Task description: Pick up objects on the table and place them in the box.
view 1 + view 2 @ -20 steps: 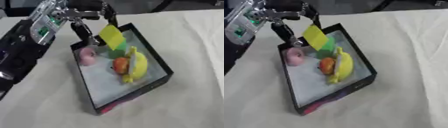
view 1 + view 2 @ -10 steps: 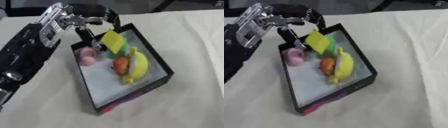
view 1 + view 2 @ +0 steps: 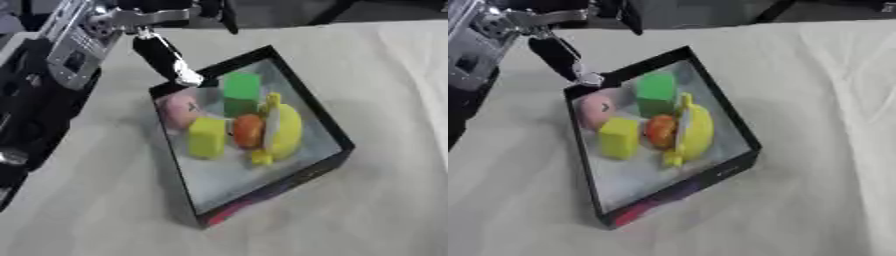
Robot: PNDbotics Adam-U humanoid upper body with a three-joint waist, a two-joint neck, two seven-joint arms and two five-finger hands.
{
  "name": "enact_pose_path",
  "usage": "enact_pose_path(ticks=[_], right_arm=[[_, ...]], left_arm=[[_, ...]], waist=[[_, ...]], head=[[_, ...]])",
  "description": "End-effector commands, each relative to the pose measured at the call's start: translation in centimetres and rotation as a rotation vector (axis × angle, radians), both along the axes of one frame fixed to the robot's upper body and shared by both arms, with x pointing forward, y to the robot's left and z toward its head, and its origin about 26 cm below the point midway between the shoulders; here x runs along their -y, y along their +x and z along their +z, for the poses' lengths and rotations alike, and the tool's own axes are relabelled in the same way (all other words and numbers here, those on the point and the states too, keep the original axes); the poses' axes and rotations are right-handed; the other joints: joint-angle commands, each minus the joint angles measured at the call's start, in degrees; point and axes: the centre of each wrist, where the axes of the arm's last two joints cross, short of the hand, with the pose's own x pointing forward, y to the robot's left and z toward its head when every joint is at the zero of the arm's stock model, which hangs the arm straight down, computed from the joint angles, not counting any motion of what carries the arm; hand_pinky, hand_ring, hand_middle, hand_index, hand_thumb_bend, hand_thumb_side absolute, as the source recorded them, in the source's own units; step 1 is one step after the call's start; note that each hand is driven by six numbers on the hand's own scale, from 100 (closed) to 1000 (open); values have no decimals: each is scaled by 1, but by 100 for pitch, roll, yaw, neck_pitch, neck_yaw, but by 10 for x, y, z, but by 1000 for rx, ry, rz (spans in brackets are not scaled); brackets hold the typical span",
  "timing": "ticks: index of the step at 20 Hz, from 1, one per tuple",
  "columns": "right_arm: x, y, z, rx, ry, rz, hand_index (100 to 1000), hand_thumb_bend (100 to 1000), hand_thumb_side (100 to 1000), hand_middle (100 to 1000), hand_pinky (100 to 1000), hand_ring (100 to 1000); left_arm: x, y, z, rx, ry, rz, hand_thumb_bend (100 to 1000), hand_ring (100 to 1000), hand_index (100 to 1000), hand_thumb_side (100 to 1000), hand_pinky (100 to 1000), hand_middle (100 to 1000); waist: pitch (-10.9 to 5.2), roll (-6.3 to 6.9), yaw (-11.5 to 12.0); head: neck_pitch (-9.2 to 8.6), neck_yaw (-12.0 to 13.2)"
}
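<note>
A black-walled box [image 3: 280, 189] stands askew on the cream cloth. Inside it lie a green block [image 3: 241, 90], a pink rounded thing [image 3: 181, 109], a yellow block [image 3: 207, 137], an orange fruit [image 3: 248, 131] and a rounded yellow thing with knobs. My left hand [image 3: 164, 57] hovers above the box's far left corner. It is open, its fingers spread and pointing mostly sideways, and it holds nothing. The yellow block rests on the box floor just in front of the pink thing, apart from the hand. My right hand shows in neither view.
My black left arm [image 3: 35, 115] fills the left edge beside the box. Cream tablecloth [image 3: 385, 75] stretches to the right of the box and in front of it. A dark strip lies along the far edge.
The left hand has let go of the yellow block, which now lies in the box by the pink thing. The hand has risen and drawn back to the far left.
</note>
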Motion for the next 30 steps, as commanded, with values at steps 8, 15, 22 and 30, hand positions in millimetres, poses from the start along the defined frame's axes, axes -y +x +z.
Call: enact_pose_path(ticks=[8, 15, 22, 30], right_arm=[[11, -8, 3, 31, 5, -69, 802, 100, 541, 684, 904, 722], [11, -9, -2, 73, 31, -105, 813, 100, 575, 690, 907, 729], [9, 0, -17, 87, 2, -123, 822, 100, 535, 710, 913, 749], [6, 8, -24, 96, -30, -112, 833, 100, 553, 752, 920, 794]], left_arm=[[-59, -43, -20, 19, -573, 67, 100, 794, 881, 754, 786, 793], [-97, -81, -47, 35, -903, 160, 158, 801, 907, 832, 796, 818], [-93, -102, -99, -101, -1181, 230, 226, 778, 888, 880, 787, 803], [-81, -109, -97, -138, -1373, 184, 228, 795, 897, 882, 787, 824]], waist=[[-257, -193, 177], [-187, -193, 195], [-180, -168, 223], [-42, -129, 306]], head=[[90, -275], [-27, -287], [-34, -270], [-117, -284]])
